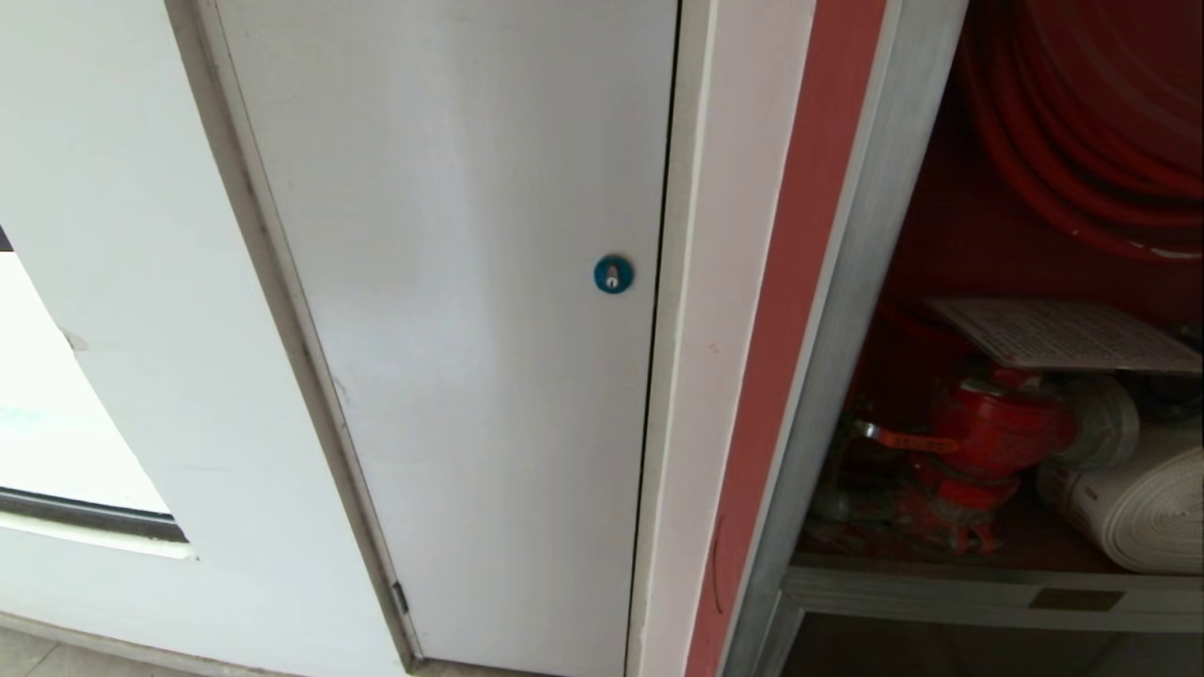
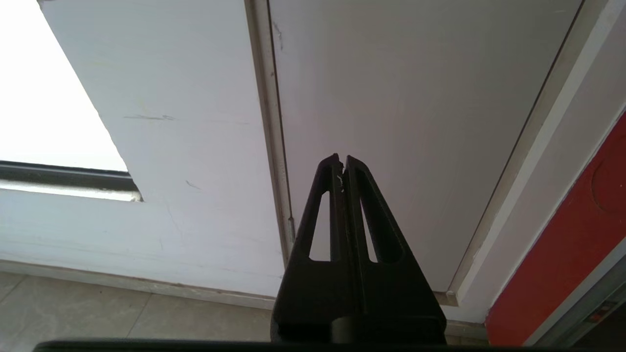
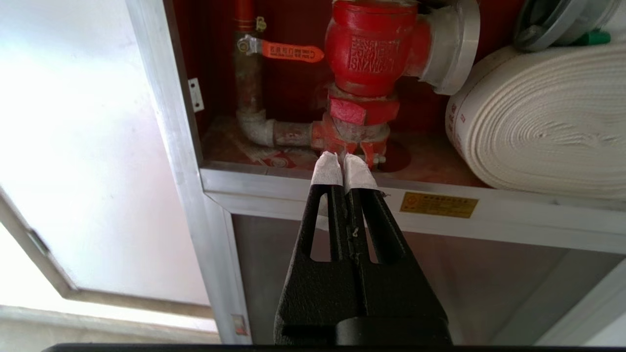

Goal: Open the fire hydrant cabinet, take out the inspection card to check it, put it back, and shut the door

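The fire hydrant cabinet (image 1: 847, 310) stands at the right, with a brushed aluminium frame and a red lining. I see a red coiled hose (image 1: 1082, 122), a red hydrant valve (image 1: 988, 432) and a white rolled hose (image 1: 1138, 508) in it. A white printed inspection card (image 1: 1063, 334) lies flat above the valve. The frame has a crossbar (image 3: 513, 215) bearing a brass plate (image 3: 438, 205). My right gripper (image 3: 344, 164) is shut and empty, its white-taped tips just before that crossbar, below the valve (image 3: 376, 46). My left gripper (image 2: 342, 161) is shut and empty, facing the white panel.
A plain white panel (image 1: 451, 329) with a blue round lock (image 1: 612, 274) fills the middle. A white post and a red strip (image 1: 809, 235) separate it from the cabinet. A bright window (image 1: 47, 404) is at the far left. Tiled floor (image 2: 98, 313) lies below.
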Robot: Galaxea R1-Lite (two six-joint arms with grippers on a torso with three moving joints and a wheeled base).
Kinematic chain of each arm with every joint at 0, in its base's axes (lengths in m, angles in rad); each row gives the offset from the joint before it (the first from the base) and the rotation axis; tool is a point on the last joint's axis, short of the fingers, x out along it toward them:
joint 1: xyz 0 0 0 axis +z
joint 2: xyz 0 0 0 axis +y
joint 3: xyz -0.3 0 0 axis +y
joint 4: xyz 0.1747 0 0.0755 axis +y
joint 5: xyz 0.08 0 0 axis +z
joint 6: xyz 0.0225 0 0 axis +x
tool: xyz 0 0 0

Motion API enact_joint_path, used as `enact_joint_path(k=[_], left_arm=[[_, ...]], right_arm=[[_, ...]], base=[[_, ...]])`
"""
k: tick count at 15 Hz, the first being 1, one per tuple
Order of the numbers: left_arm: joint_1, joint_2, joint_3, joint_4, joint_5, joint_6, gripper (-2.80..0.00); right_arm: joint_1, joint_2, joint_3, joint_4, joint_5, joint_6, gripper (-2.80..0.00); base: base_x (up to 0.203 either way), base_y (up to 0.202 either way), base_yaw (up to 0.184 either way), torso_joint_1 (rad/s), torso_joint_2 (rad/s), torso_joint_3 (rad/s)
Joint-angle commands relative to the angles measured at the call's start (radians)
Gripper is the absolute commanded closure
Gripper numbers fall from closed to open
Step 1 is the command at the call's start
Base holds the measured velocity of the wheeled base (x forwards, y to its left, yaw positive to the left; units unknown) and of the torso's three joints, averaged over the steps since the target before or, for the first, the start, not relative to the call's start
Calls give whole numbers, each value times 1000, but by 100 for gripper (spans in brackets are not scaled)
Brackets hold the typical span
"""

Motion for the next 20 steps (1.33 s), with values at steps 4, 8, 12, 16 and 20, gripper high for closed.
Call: enact_joint_path(k=[4, 8, 12, 16, 20], left_arm=[[0, 0, 6, 0, 0, 0, 0], [0, 0, 6, 0, 0, 0, 0], [0, 0, 6, 0, 0, 0, 0], [0, 0, 6, 0, 0, 0, 0], [0, 0, 6, 0, 1, 0, 0]], right_arm=[[-1, 245, -157, -3, -23, -64, 0], [-1, 443, -317, 0, -159, -163, 0], [-1, 575, -510, 118, -268, -329, 0], [0, 685, -800, 494, -279, -489, 0], [-2, 831, -951, 673, -392, -714, 0]], base=[[0, 0, 0, 0, 0, 0], [0, 0, 0, 0, 0, 0], [0, 0, 0, 0, 0, 0], [0, 0, 0, 0, 0, 0], [0, 0, 0, 0, 0, 0]])
